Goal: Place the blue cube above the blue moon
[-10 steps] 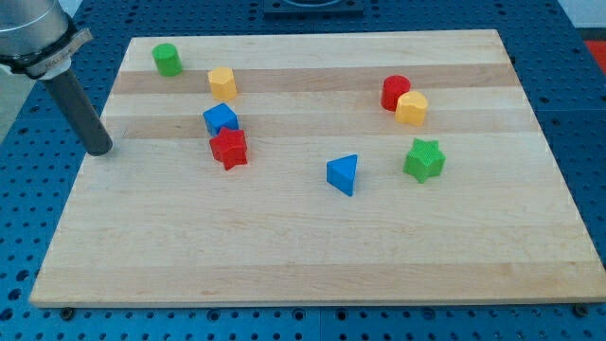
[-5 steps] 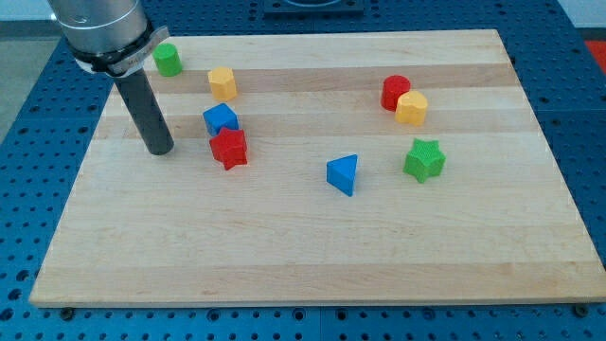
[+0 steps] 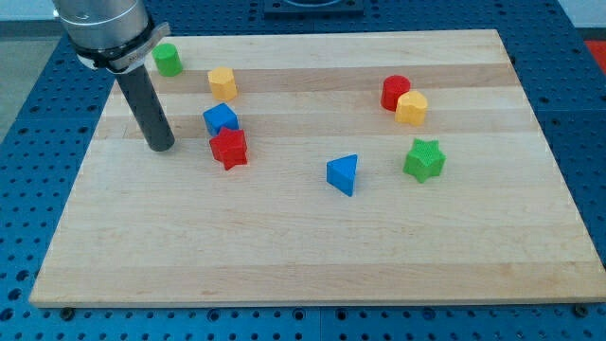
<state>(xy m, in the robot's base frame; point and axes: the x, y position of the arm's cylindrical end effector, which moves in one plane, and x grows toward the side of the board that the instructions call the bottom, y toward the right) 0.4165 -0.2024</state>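
Note:
A blue cube (image 3: pixel 220 118) sits on the wooden board (image 3: pixel 312 256) at the upper left. A red star (image 3: pixel 228 148) touches it just below. A second blue block (image 3: pixel 343 174), wedge-shaped, lies near the board's middle, to the lower right of the cube. My tip (image 3: pixel 161 148) rests on the board to the left of the blue cube and the red star. There is a clear gap between the tip and both blocks. The rod rises from the tip toward the view's top left.
A green block (image 3: pixel 168 59) and a yellow block (image 3: pixel 222 82) sit above the blue cube. A red block (image 3: pixel 394 91) touches a yellow block (image 3: pixel 412 108) at the upper right. A green star (image 3: pixel 424 159) lies below them.
My tip moved right from the board's left edge to a spot left of the blue cube. It has hardly moved in the last half second. No block has moved.

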